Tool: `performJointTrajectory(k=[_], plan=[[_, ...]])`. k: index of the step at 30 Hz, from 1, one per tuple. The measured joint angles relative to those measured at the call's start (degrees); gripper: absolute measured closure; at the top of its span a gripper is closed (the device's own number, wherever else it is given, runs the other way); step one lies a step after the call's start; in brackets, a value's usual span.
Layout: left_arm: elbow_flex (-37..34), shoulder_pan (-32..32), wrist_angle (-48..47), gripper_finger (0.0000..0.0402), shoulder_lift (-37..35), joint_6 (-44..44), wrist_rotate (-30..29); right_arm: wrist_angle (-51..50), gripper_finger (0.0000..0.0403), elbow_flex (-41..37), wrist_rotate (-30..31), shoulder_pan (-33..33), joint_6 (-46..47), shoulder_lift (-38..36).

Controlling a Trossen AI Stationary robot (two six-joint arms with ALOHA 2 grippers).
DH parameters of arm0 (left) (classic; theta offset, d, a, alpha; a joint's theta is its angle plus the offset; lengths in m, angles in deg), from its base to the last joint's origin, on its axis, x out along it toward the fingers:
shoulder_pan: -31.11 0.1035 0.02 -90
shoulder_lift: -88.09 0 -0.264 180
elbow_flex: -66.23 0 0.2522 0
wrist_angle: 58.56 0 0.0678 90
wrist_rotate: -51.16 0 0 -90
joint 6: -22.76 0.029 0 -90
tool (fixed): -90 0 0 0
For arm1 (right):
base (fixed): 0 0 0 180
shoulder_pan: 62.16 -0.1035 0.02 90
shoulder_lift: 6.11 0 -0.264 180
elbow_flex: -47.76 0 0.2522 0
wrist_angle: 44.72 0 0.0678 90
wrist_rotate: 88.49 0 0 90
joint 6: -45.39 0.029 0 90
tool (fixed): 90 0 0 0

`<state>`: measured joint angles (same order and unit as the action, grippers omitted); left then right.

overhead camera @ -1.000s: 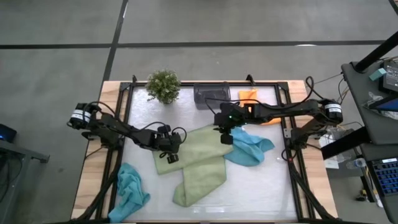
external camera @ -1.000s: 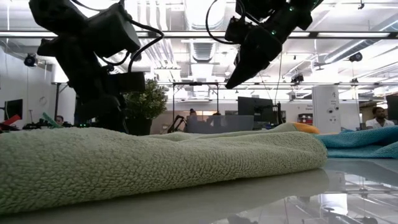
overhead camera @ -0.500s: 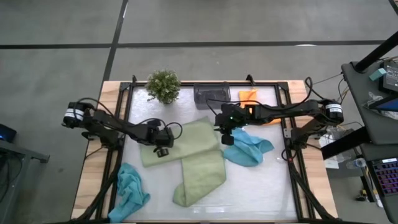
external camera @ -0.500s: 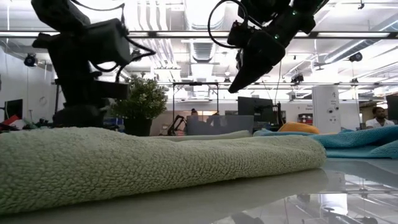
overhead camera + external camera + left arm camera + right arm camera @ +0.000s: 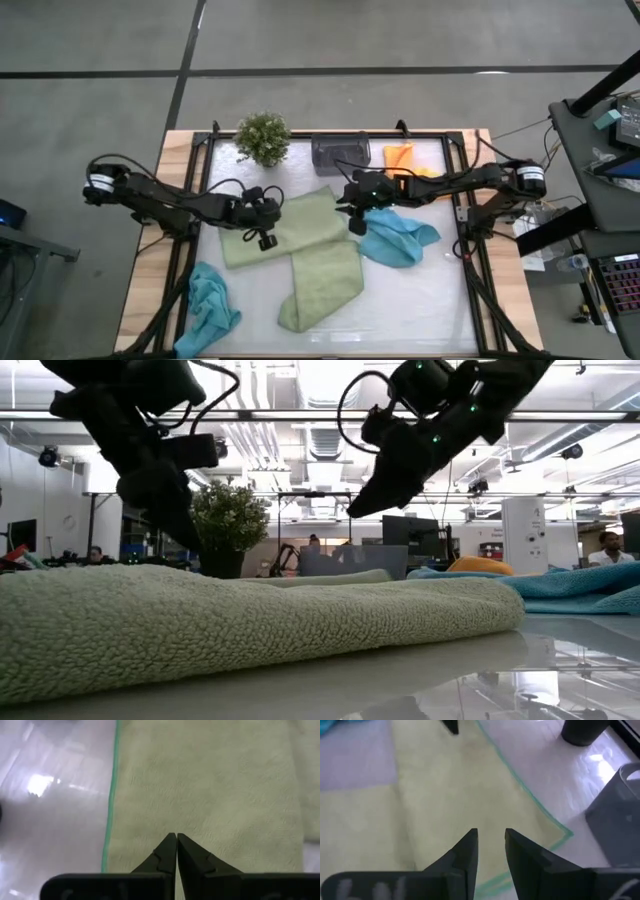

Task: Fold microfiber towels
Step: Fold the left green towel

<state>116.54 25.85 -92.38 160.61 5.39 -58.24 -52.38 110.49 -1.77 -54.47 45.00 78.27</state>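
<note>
White tabletop: left gripper [image 5: 265, 240] closed, right gripper [image 5: 352, 226] slightly parted, both empty above green towel [image 5: 285, 230]; pinch its corners squarely.

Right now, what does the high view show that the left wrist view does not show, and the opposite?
Only the high view shows the potted plant, the grey bin, the orange towel, two teal towels, and the right tool over the flat green towel's far corner. Only the left wrist view shows that towel's green stitched edge and the left tool shut, empty. Both share this towel.
</note>
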Motion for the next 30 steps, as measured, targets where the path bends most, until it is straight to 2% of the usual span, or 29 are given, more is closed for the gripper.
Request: performJointTrajectory(k=[5, 10, 15, 23, 26, 30], plan=[[0.0, 0.0, -3.1, 0.0401, -0.7, 2.3, 0.1, 2.5, 0.0314, 1.5, 0.3, 2.1, 3.2, 5.0], [0.9, 0.8, -13.7, 0.0399, -4.0, 1.6, 2.5, 2.8, 0.0293, 4.0, 0.3, 4.9, 3.4, 10.1], [0.7, 0.9, -22.2, 0.0357, -7.9, 0.9, 3.6, 2.9, 0.0262, 5.4, 0.3, 7.1, 3.8, 13.8], [0.3, 0.9, -35.4, 0.0270, -9.6, -8.5, 3.6, 3.9, 0.0250, 5.4, 0.3, 8.0, 3.8, 14.9], [0.1, 1.1, -34.8, 0.0260, -9.4, -10.5, 3.9, 3.8, 0.0250, 5.5, 0.3, 8.0, 3.9, 14.7], [-0.4, 1.7, -35.8, 0.0258, -6.9, -18.7, 4.1, 3.7, 0.0250, 5.6, 0.3, 7.8, 3.9, 14.7]])
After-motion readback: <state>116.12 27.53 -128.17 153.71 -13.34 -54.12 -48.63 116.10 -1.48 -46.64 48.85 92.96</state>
